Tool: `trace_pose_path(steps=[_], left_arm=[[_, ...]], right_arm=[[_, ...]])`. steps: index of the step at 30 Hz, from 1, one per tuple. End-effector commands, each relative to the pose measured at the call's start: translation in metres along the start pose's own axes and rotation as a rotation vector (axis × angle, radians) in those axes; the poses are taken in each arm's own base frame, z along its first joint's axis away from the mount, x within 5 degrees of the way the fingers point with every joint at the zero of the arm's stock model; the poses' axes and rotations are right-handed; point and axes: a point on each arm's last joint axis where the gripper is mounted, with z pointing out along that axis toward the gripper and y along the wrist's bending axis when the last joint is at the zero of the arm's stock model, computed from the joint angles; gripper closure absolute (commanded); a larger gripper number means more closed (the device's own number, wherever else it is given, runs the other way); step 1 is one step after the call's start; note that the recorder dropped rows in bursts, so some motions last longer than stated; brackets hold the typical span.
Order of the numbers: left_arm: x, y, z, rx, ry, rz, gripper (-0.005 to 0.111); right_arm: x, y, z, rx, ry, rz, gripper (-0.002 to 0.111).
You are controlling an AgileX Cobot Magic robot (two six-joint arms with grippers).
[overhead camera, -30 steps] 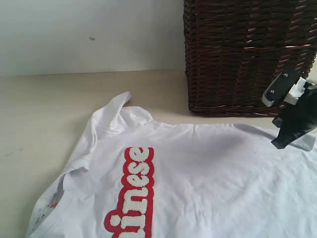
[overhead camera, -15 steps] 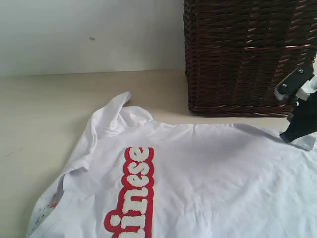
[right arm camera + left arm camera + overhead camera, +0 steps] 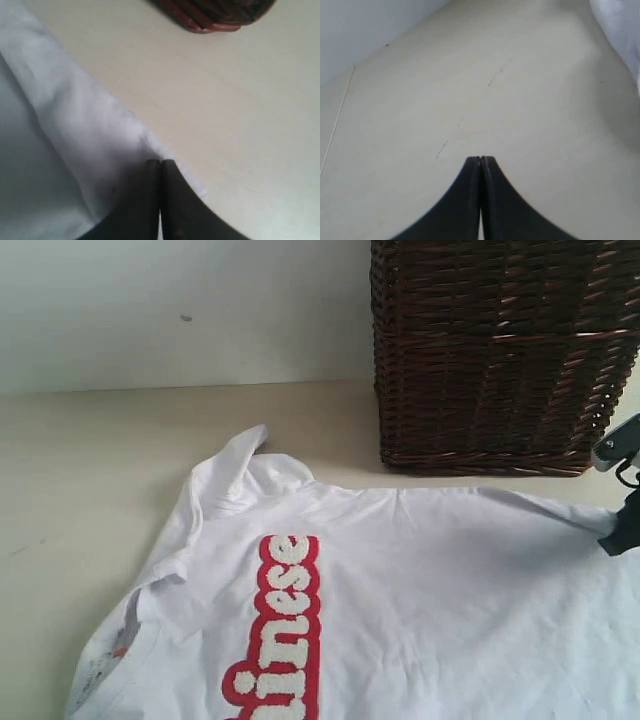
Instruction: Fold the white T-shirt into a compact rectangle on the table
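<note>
One white T-shirt edge pinched by right claw.

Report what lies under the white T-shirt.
Only the cream table shows around the white T-shirt. Whatever lies directly beneath is covered by the cloth, so nothing more can be told.

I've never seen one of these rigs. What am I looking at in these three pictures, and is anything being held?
A two-armed robot. The wide picture, from a camera off the arms, shows a white T-shirt spread on the table, a wicker basket behind, the right arm at the edge. The other two look past each wrist's black jaws. Left jaws: shut over bare table. Right jaws: shut at the shirt's hem; whether they pinch cloth is unclear.
</note>
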Motion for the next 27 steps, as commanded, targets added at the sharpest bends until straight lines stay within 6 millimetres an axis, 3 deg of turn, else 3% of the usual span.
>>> trace_pose_path(steps=[1, 8, 11, 15, 18, 20, 27], left_arm=[[0.0, 0.0, 0.0, -0.007, -0.008, -0.006, 0.107], [0.0, 0.0, 0.0, -0.007, -0.008, -0.006, 0.107], [0.0, 0.0, 0.0, -0.007, -0.008, -0.006, 0.107], [0.0, 0.0, 0.0, -0.007, -0.008, -0.006, 0.107], [0.0, 0.0, 0.0, -0.007, -0.008, -0.006, 0.107], [0.0, 0.0, 0.0, -0.007, -0.008, -0.006, 0.107], [0.0, 0.0, 0.0, -0.007, -0.008, -0.006, 0.107]], right_arm=[[0.011, 0.006, 0.012, -0.033, 0.043, 0.007, 0.108], [-0.007, 0.024, -0.012, -0.283, -0.085, 0.001, 0.086], [-0.018, 0.014, -0.033, -0.21, -0.138, -0.001, 0.077], [-0.03, -0.009, -0.063, 0.018, -0.191, 0.039, 0.064], [-0.034, -0.01, -0.073, 0.03, -0.217, 0.041, 0.064], [-0.036, -0.003, -0.074, -0.056, -0.241, 0.031, 0.065], [-0.043, 0.043, -0.075, -0.53, -0.326, -0.001, 0.093]])
